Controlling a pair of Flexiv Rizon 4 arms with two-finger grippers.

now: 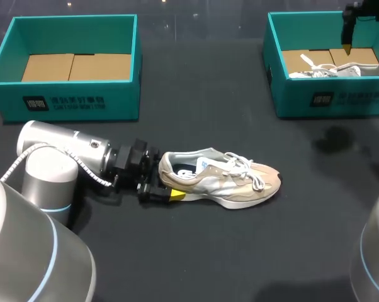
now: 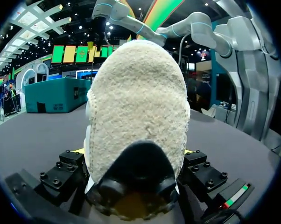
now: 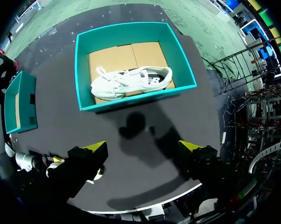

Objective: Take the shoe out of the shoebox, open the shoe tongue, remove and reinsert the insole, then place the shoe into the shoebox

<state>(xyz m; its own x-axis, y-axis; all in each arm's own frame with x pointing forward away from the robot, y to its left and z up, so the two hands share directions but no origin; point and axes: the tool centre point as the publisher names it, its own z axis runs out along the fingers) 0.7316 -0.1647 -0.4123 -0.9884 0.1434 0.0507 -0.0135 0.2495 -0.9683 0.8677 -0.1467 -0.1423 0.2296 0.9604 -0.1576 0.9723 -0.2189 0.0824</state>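
Head view: left gripper tight on beige shoe heel; right gripper wide apart, empty, far beyond it.

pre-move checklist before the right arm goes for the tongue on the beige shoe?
1. Beige shoe out of its box, upright on the table: ok.
2. Left gripper shut on its heel: ok.
3. Right gripper open, empty: ok.
4. Right gripper at the tongue: not ok, it hangs by the right shoebox, which holds a white shoe.
5. Tongue opened: cannot tell.
6. Left shoebox free of shoes: ok.
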